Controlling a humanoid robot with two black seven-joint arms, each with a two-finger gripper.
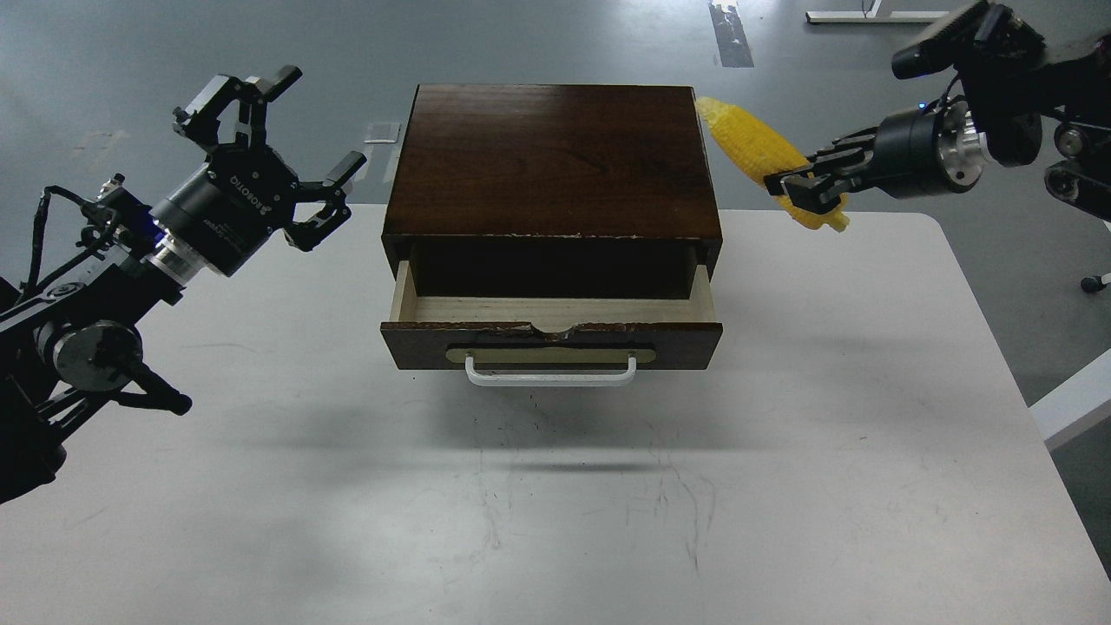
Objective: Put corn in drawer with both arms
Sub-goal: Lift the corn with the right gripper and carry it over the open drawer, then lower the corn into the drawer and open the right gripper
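Observation:
The dark brown wooden box (554,156) stands at the table's far middle. Its drawer (552,314) is pulled out toward me, showing pale wood inside, a chipped top edge and a white bar handle (550,373). My right gripper (805,184) is shut on the bright yellow corn (757,148) and holds it in the air just right of the box, level with its top. My left gripper (282,148) is open and empty, raised to the left of the box, its fingers spread.
The white table (555,503) ends at a rounded right edge near my right arm. Grey floor lies beyond. A white furniture piece (1072,404) sits off the table's right side.

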